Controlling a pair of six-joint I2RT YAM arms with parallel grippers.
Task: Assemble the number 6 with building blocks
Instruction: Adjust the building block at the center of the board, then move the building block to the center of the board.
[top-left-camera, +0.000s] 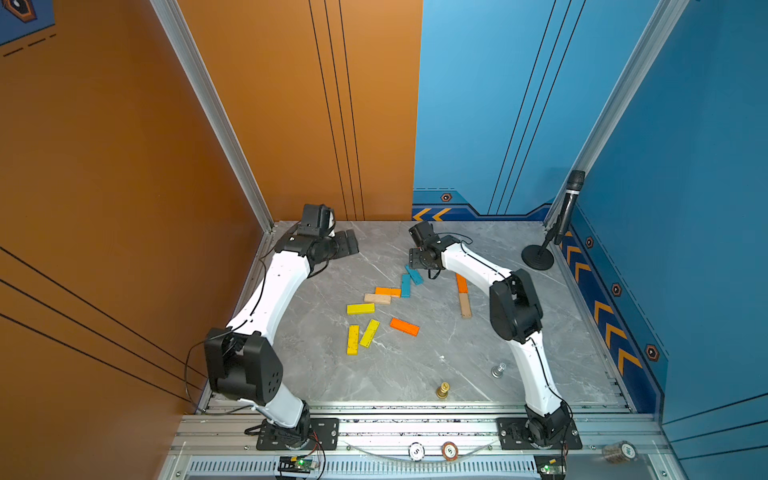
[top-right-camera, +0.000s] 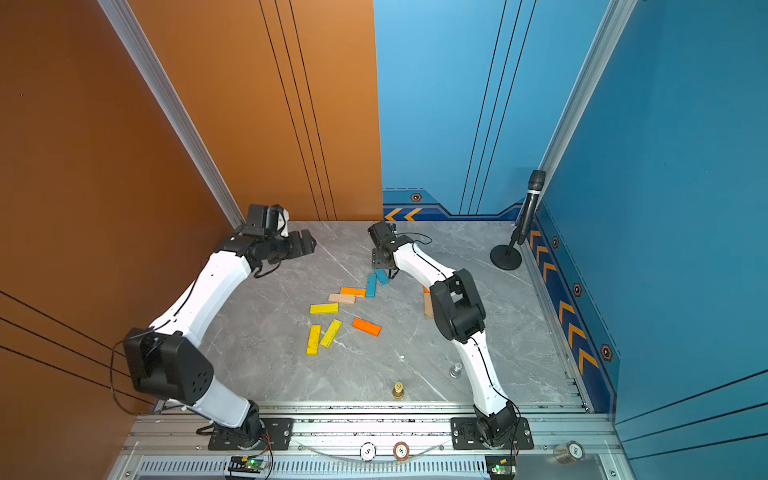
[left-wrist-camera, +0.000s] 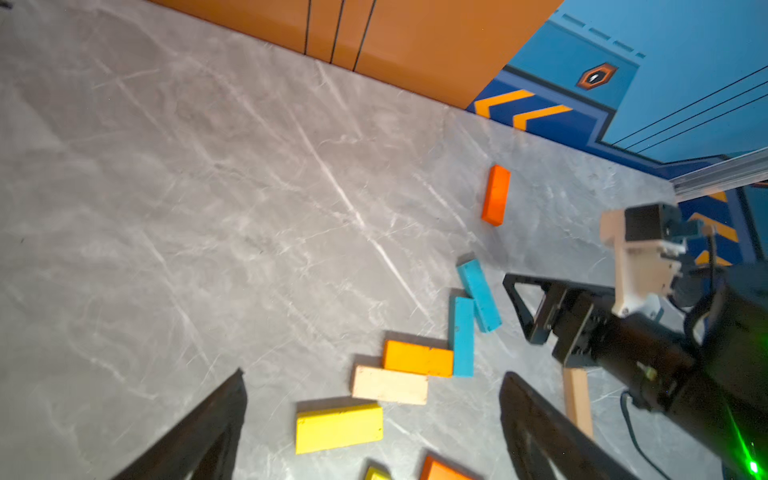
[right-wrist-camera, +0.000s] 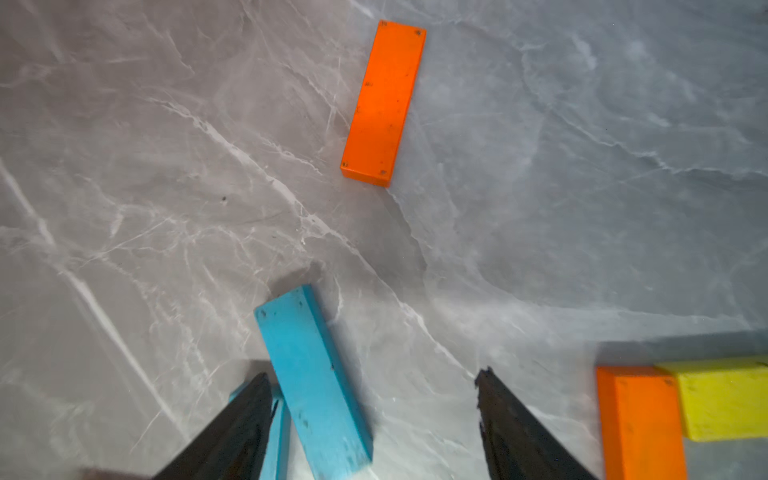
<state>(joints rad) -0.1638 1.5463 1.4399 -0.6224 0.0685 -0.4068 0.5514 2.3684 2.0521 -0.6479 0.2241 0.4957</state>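
- Grey marble desk (top-left-camera: 316, 374) between orange and blue walls. The blocks lie loose about its middle. No number 6 is readable yet, so I judge the task to be at an early stage.
- Right pincer (right-wrist-camera: 372, 374): jaws apart and low over a teal block (right-wrist-camera: 311, 374). The block sits between them, hard by one finger with a clear gap to the other. Nothing is clamped.
- That teal block appears to lean one end on a second teal block (left-wrist-camera: 462, 336), which touches an orange block (left-wrist-camera: 417, 358).
- Left pincer (top-left-camera: 353, 242): jaws wide, empty, raised near the far wall, well apart from the blocks.
- Risk: the grip is off-centre. One finger would meet the block first, so it may twist or skid out instead of seating.
- Risk: lifting or dragging the leaning block could nudge the second teal block, and through it the orange block and the tan block (top-left-camera: 377, 298) beside that.
- Risk: the right arm hangs over a lone orange block (top-left-camera: 461, 283) and a pale block (top-left-camera: 465, 305). A low sweep would scatter them.
- Risk: a silver piece (top-left-camera: 498, 370) stands near that arm's lower link, and a swing could topple it.
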